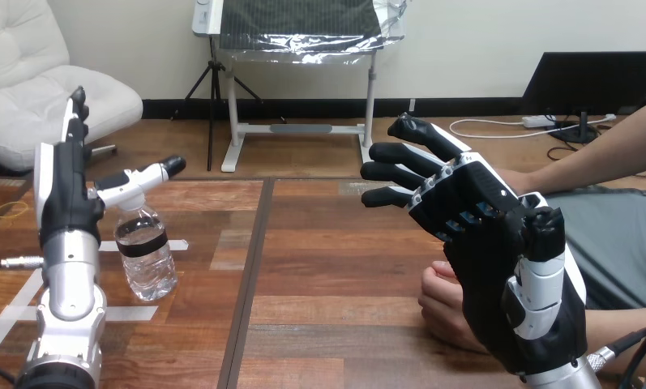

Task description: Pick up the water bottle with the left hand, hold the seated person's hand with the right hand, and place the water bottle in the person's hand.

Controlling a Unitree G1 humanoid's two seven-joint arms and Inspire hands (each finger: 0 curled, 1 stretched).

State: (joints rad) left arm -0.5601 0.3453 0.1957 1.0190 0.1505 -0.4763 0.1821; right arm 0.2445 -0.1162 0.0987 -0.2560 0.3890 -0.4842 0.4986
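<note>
**Right hand nearest and open above the person's hand; bottle stands under the left thumb**

Right hand (pixel 498 243) shows largest and closest, and holds nothing.

Farthest left, the left hand (pixel 64 190) stands upright on its silver forearm. Its fingers are straight, close together and point upward, and its thumb reaches out to its right. Nothing is gripped.

Just right of that hand the water bottle (pixel 145 255) stands upright on the wooden table (pixel 327 243), clear with a dark band round its middle. Its top sits directly under the outstretched thumb, which hides the cap. Whether thumb and bottle touch cannot be told. The fingers are clear of the bottle. Strips of white tape (pixel 133 313) lie on the table around the bottle's base, below the left hand.

Well to the right, across bare table, the right hand's fingers reach leftward, straight and slightly fanned, with the thumb raised beside them.

Beneath this hand, at its lower left edge, the person's hand (pixel 442 304) rests on the table with its fingers loosely curled. The robot's palm covers part of it, so contact between the two cannot be told. No robot finger curls round it.
</note>
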